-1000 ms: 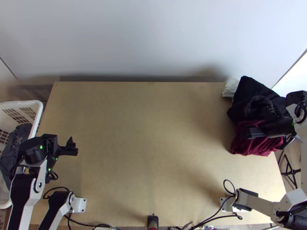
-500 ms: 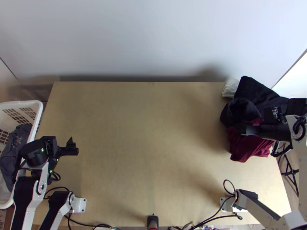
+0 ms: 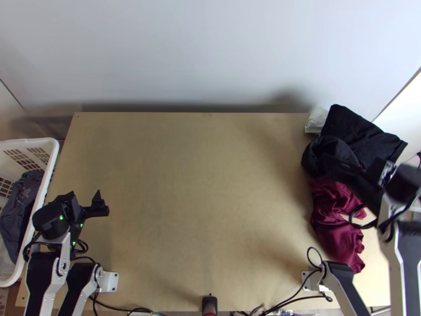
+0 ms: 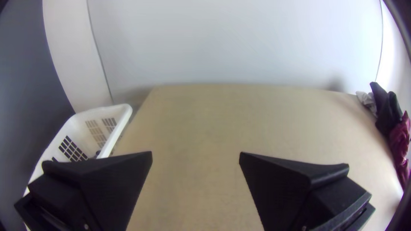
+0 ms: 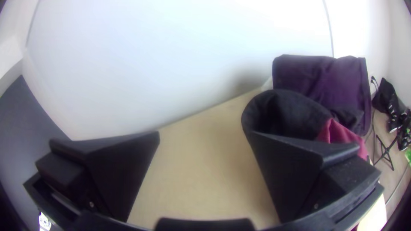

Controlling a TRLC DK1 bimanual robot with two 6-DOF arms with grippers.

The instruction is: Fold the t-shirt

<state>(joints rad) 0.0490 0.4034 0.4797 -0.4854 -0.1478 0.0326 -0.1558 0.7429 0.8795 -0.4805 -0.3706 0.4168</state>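
At the table's right side a maroon cloth (image 3: 337, 226) lies bunched, stretching toward the near edge; which garment it is I cannot tell. My right gripper (image 3: 376, 171) is above the dark and maroon cloths. In its wrist view the right gripper (image 5: 207, 141) stands open with nothing between its fingers, and part of the maroon cloth (image 5: 342, 137) shows behind one finger. On the left side of the table, my left gripper (image 3: 100, 204) is beside the basket, over bare wood. The left gripper (image 4: 195, 156) is open and holds nothing.
A black folded cloth (image 3: 358, 131), a rolled-looking dark cloth (image 3: 326, 152) and a pale cloth (image 3: 316, 121) lie at the far right. A white basket (image 3: 50, 158) with a dark grey cloth (image 3: 21, 200) stands off the left edge. Bare wood (image 3: 205, 200) spans the middle.
My right gripper has drawn back from the maroon cloth, which has shifted and spread toward the near edge. The rolled dark cloth is still in sight. The left arm has shifted slightly nearer its base.
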